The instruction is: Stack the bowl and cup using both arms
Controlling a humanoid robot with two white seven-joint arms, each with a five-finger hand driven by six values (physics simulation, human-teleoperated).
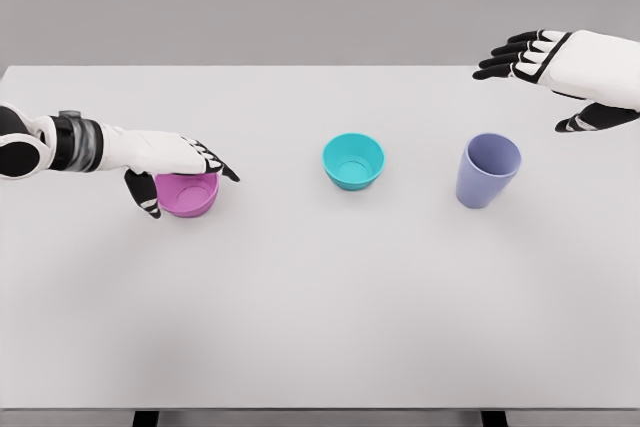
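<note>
A pink bowl (192, 201) stands on the white table (320, 307) at the left. My left hand (188, 183) lies over it, its fingers (213, 161) stretched across the far rim and its thumb (146, 197) down beside the bowl's left wall; the bowl rests on the table. The fingers look open, not closed on the bowl. A teal bowl (353, 161) sits at the table's middle. To its right stands a lavender cup (487, 170), upright. My right hand (528, 89) hovers open over the far right corner, well apart from the cup.
The table's front edge runs along the bottom of the view, with two dark legs below it. A grey wall lies behind the far edge.
</note>
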